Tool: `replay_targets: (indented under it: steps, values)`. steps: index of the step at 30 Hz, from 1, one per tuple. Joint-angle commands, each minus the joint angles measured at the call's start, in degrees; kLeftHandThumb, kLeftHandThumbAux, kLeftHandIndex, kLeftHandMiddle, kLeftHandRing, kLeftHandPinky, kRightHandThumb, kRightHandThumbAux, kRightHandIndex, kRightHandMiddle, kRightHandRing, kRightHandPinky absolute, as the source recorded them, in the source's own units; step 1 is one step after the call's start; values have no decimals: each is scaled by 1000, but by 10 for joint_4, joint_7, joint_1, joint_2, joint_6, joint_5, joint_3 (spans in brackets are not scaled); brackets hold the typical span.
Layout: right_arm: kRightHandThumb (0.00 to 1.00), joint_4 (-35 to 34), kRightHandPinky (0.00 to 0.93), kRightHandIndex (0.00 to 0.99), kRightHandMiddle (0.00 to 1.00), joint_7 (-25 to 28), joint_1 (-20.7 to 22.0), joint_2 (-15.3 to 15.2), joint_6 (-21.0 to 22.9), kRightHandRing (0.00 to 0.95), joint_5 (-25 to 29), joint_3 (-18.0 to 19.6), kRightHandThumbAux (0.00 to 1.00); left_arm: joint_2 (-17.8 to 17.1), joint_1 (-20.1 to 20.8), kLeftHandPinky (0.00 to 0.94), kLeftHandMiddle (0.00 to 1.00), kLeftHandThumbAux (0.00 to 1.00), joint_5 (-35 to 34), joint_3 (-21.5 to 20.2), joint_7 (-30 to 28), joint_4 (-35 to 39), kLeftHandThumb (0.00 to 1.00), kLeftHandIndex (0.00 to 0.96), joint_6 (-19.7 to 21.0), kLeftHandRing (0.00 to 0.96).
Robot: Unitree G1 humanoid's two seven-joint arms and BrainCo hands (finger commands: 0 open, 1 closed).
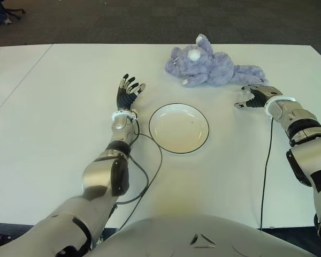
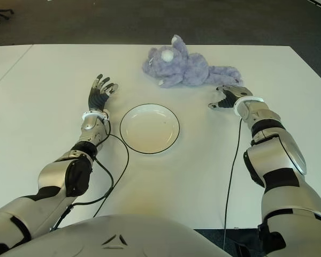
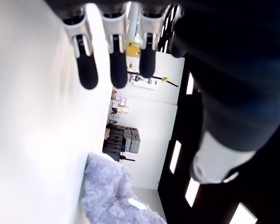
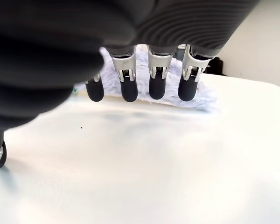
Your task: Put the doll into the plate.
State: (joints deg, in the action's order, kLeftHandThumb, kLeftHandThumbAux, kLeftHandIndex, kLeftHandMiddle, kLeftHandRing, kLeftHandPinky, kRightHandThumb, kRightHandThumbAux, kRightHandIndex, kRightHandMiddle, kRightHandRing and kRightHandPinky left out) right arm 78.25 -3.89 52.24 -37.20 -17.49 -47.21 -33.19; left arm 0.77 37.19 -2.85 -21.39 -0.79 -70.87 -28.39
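Leftmost, the left hand [image 1: 129, 92] shows beside the plate's left edge, fingers spread and holding nothing. Next comes the white plate [image 1: 178, 128] with its dark rim, sitting bare on the white table [image 1: 59, 128]. Beyond it lies the purple plush doll [image 1: 211, 67] on its side. Farthest right, the right hand [image 1: 252, 98] hovers just short of the doll's leg, fingers extended and released, grasping nothing.

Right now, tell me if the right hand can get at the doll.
Probably yes. The right hand, fingers open and empty, shows just on the near side of the doll, and only bare table lies between them.
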Motion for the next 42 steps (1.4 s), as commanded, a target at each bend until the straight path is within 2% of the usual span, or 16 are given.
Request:
replay_targets:
  steps: [1,3,7,18,33,37,42]
  values:
    - [263,9,0,0,0,22,-16,-3,2,0,-30,-33,410,25,-90,242,160,799,-7,-7,10,-70,53,67,83,204]
    - [287,9,0,0,0,23,-18,-4,2,0,-35,-42,408,25,-90,255,164,790,-8,-8,10,-70,18,66,85,211]
    - [271,11,0,0,0,23,-23,-4,4,0,-36,-51,433,25,-89,241,171,762,-8,-9,12,-70,1,62,87,213]
    - [261,15,0,0,0,17,-27,2,17,0,-31,-62,462,28,-87,245,173,746,-28,-26,-1,-70,0,79,90,209]
    - [274,15,0,0,0,18,-26,9,21,0,-26,-61,472,27,-90,224,170,730,-33,-27,-8,-69,0,73,85,198]
    - [283,13,0,0,0,22,-18,9,20,0,-27,-61,467,26,-92,235,178,737,-25,-20,2,-69,0,76,85,208]
    - [272,5,0,0,0,38,33,-11,1,0,1,-32,450,26,-93,251,182,748,-22,-17,8,-69,0,80,84,221]
